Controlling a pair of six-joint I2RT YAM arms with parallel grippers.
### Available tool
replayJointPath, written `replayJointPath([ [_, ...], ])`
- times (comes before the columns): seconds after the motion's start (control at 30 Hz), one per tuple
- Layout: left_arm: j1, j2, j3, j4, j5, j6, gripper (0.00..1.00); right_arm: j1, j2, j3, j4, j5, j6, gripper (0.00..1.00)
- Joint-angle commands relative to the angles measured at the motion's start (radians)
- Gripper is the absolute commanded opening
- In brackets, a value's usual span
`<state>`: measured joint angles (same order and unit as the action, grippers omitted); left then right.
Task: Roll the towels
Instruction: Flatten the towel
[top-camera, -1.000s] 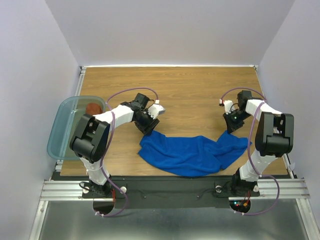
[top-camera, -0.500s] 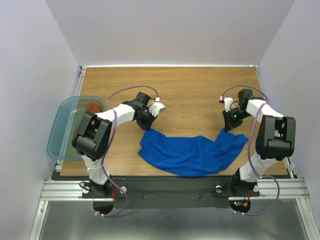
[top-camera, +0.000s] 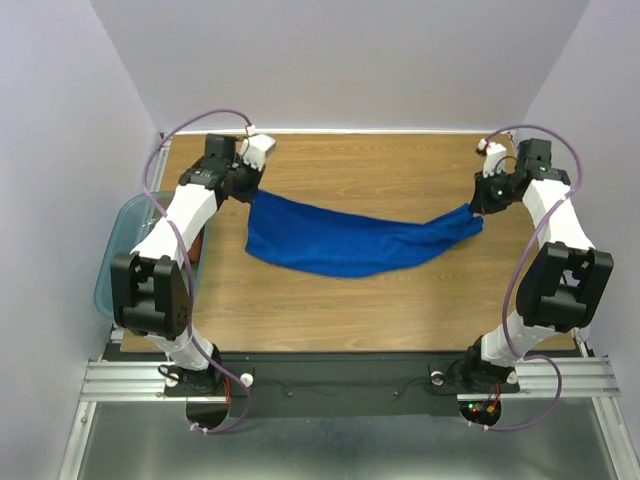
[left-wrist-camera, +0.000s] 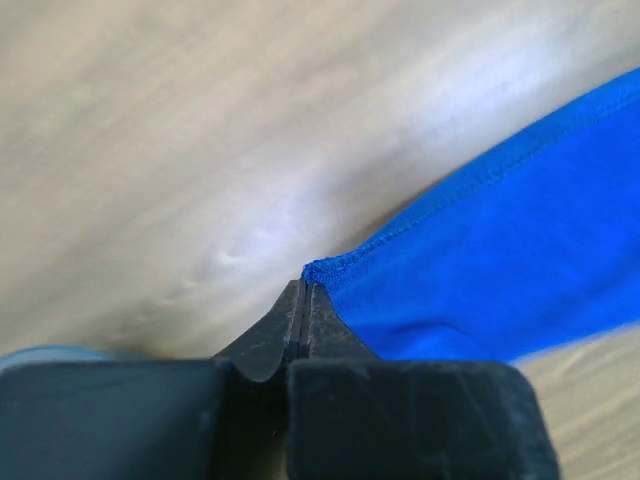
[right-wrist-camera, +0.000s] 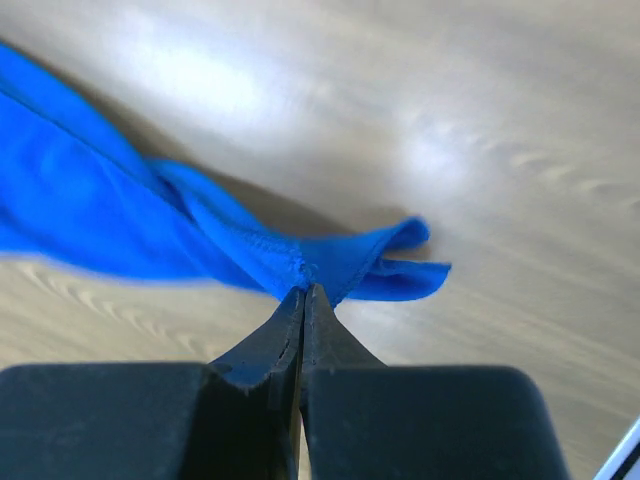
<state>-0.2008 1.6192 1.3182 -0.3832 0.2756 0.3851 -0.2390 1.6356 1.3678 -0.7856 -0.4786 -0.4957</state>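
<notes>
Teal bin (top-camera: 118, 262) at wooden table (top-camera: 350, 310) left edge.

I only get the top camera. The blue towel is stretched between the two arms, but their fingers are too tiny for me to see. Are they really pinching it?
Observer: Yes. The left wrist view shows the left gripper shut on the very corner of the blue towel, right at its stitched hem.
Operator: And the other arm?
Observer: The right wrist view shows the right gripper shut on a bunched-up bit of the towel's edge. A small flap of cloth pokes out beyond the grip.
</notes>
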Motion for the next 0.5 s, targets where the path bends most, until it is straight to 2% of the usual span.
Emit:
replayJointPath([
  [0.0,0.035,-0.105,0.075,0.05,-0.001,-0.023,0.0,-0.035,-0.046,0.118,0.089,-0.061,0.083,0.01],
  [0.3,0.087,-0.157,0.136,0.104,0.048,-0.046,0.0,-0.054,-0.028,0.261,0.157,-0.078,0.224,0.01],
  [0.47,0.089,-0.163,0.11,0.063,0.114,-0.012,0.0,-0.054,0.015,0.193,0.148,-0.035,0.203,0.01],
])
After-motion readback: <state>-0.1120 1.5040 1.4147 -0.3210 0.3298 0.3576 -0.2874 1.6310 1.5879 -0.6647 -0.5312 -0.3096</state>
